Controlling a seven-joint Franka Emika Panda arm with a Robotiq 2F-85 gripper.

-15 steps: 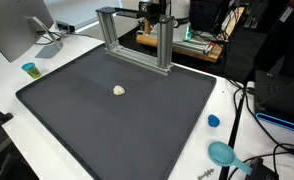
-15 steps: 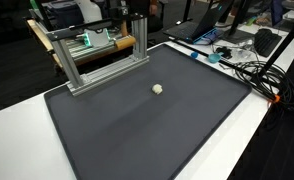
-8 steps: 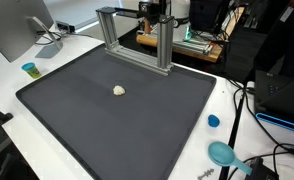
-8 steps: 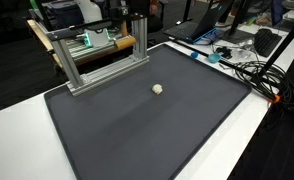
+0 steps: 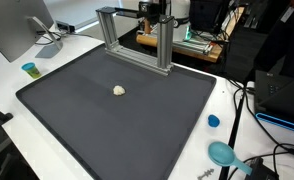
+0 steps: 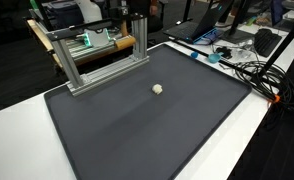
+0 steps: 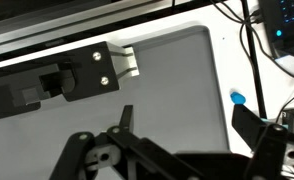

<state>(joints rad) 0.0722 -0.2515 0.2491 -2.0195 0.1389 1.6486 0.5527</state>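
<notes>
Left of picture centre, on dark mat [image 5: 137,130]: small white lump [image 5: 119,90], lying alone. Claw [image 7: 182,118] wide open, empty, hovering by metal frame [image 5: 165,45] at top, well apart from lump. Advice: clear frame first, keep jaws wide, centre over lump.

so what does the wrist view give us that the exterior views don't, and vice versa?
Wrist view only: the end effector, jaws wide open with nothing between them, and a close look at a bright corner bracket. The exterior views do not clearly show the jaws.
Exterior views only: the small white lump lying alone on the dark mat, plus the teal cup and the monitor.
Both: the mat, the aluminium frame (only a corner in the wrist view) and the blue cap beside the mat.
</notes>
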